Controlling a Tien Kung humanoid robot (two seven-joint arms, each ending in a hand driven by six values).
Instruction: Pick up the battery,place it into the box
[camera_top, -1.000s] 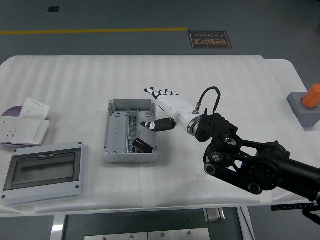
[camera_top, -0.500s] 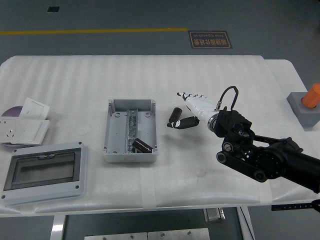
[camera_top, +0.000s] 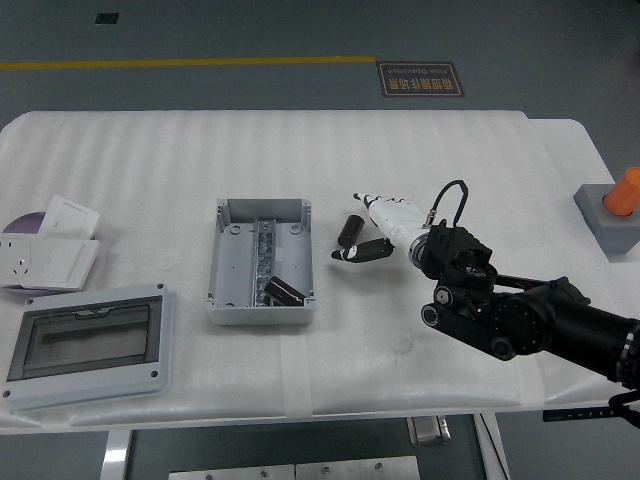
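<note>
since a second before, the right arm (camera_top: 530, 320) had pulled back from over the box (camera_top: 260, 262) to the bare table (camera_top: 420, 150) on the box's right, and over the last half second its hand (camera_top: 385, 225) had barely shifted.

one white foam-covered table carried everything. one grey lid with a clear window (camera_top: 88, 342) lay at the front left. one open grey box sat near the middle, its long axis running front to back. white switch plates (camera_top: 50, 250) lay in a small heap at the left edge, and one grey block with an orange cap (camera_top: 615, 210) stood at the right edge.

two batteries were visible. one battery (camera_top: 284, 291) lay inside the box at its near right corner, long axis slanting left-far to right-near. the second battery (camera_top: 350, 229) lay on the table just right of the box, long axis running roughly front to back.

the right hand hovered beside this second battery with its fingers (camera_top: 372, 202) loosely spread and thumb out; whether it touched the battery could not be told.
</note>
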